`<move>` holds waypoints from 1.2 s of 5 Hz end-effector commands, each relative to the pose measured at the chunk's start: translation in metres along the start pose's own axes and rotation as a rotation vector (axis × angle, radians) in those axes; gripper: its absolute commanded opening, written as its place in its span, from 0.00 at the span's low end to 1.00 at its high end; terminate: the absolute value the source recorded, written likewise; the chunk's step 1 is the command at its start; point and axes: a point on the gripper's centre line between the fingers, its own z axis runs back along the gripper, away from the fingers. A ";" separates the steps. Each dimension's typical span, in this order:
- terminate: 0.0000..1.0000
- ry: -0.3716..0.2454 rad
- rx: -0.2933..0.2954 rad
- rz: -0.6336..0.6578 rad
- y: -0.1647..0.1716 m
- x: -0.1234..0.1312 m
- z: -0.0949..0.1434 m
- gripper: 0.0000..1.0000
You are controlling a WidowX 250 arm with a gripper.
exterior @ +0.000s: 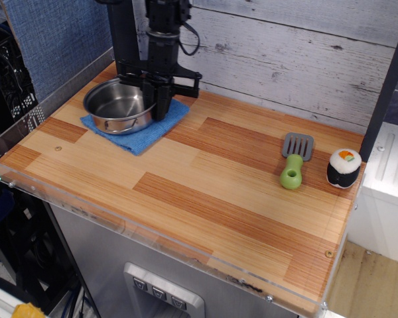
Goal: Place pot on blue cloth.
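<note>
Pincer [160, 99]: clamped on right rim of pot [119, 106], at its 3 o'clock. Pot: resting on blue cloth [138, 131], desk's [205, 179] 10 o'clock corner. Judged light, rigid, slippery steel; rim or wire handles best hold. Cloth soft.

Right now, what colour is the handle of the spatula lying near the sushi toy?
Lime green, with a grey slotted blade; the spatula shows clearly in the observation.image view, the only one.

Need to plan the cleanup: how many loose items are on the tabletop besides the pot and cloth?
2. A green-handled spatula lies near the right edge, and a toy sushi roll stands just to its right. Something small could be hidden behind the pot and gripper.
</note>
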 end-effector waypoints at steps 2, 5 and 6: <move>0.00 -0.115 -0.044 -0.038 -0.009 -0.010 0.045 1.00; 0.00 -0.363 -0.085 -0.064 -0.011 -0.064 0.119 1.00; 0.00 -0.371 -0.130 -0.128 -0.029 -0.088 0.136 1.00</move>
